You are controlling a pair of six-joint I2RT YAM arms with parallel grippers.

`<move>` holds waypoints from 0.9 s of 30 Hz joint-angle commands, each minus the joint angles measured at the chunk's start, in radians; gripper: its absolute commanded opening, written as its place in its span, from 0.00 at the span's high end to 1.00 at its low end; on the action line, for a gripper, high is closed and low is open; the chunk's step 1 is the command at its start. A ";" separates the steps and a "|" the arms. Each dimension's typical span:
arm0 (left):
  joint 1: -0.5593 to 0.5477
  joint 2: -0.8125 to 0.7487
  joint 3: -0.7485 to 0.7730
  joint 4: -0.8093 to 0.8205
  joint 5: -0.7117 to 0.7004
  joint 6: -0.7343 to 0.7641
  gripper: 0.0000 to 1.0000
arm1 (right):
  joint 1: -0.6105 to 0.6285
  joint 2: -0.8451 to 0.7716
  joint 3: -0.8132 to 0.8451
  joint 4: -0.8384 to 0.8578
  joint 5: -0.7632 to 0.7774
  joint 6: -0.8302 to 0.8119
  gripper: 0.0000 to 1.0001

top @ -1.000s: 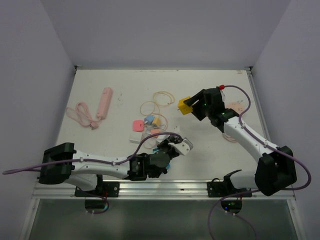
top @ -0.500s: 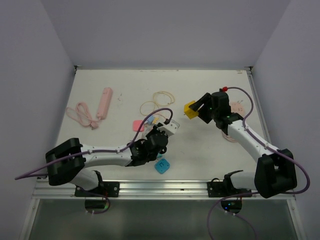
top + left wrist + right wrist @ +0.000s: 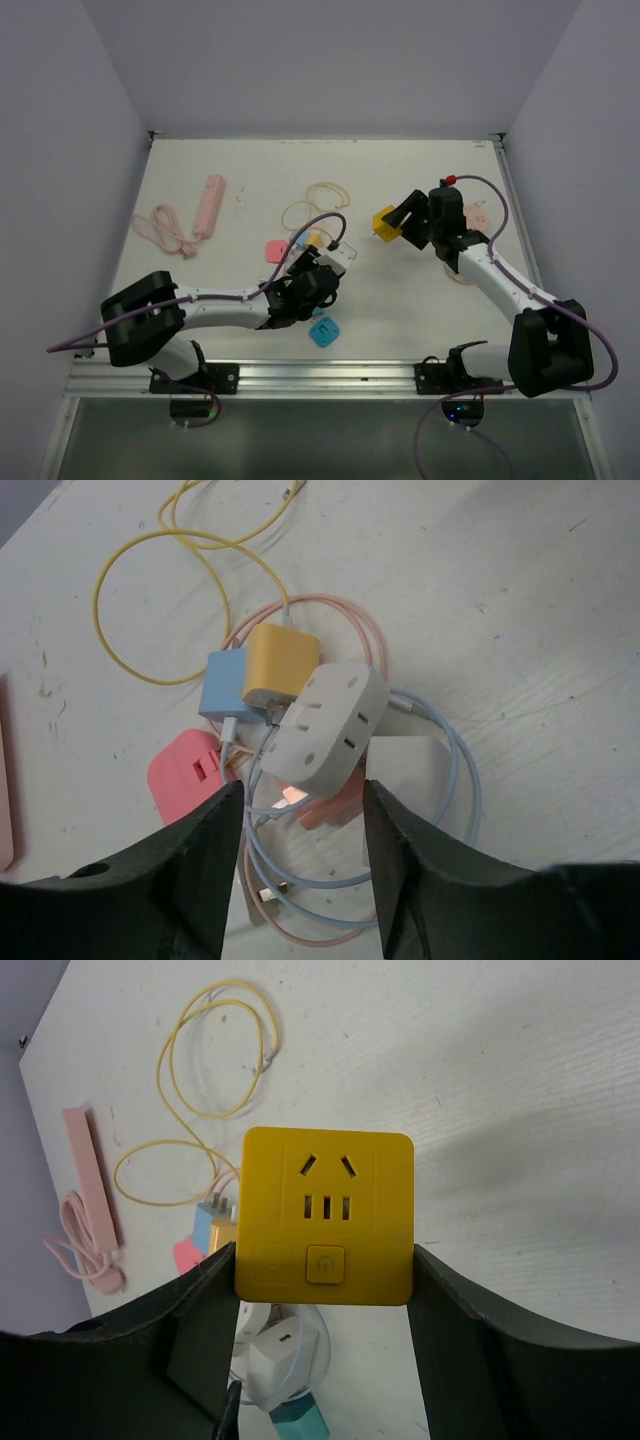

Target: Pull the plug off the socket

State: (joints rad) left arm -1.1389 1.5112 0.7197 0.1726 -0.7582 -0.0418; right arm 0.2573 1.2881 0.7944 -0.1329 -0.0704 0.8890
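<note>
Socket: the yellow socket (image 3: 327,1215) is a squarish block with no clear long side. Its slotted face and round button are turned back towards the right wrist camera, button end nearest the wrist.
Right gripper (image 3: 322,1260): clamped on the socket's two opposite sides, on the right half of the table (image 3: 400,300).
Plug: the teal plug (image 3: 323,331) lies flat near the front edge of the table, well apart from the socket. I cannot tell which way its pins point.
Left gripper (image 3: 302,790): jaws parted and gripping nothing, above a white adapter (image 3: 325,725).
Heap: the adapter lies tangled in cables with a yellow charger (image 3: 280,665), a blue charger (image 3: 222,685) and a pink block (image 3: 185,775).
</note>
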 commanded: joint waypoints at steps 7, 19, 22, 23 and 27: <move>0.042 -0.146 0.078 -0.116 0.033 -0.092 0.26 | -0.056 0.028 0.000 0.101 -0.011 -0.073 1.00; 0.508 -0.393 0.081 -0.350 0.440 -0.245 0.00 | -0.124 0.238 0.094 0.239 -0.045 -0.157 1.00; 0.663 -0.465 0.040 -0.369 0.534 -0.245 0.01 | -0.148 0.315 0.147 0.251 -0.095 -0.185 1.00; 0.733 -0.497 0.028 -0.374 0.545 -0.228 0.00 | -0.154 0.333 0.160 0.260 -0.114 -0.191 1.00; 0.869 -0.578 -0.026 -0.400 0.553 -0.224 0.01 | -0.185 0.439 0.216 0.289 -0.227 -0.199 1.00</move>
State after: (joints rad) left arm -0.3370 0.9913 0.7303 -0.1841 -0.2680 -0.2493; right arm 0.0921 1.6833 0.9379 0.0555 -0.1856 0.7212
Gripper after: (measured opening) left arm 0.994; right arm 0.643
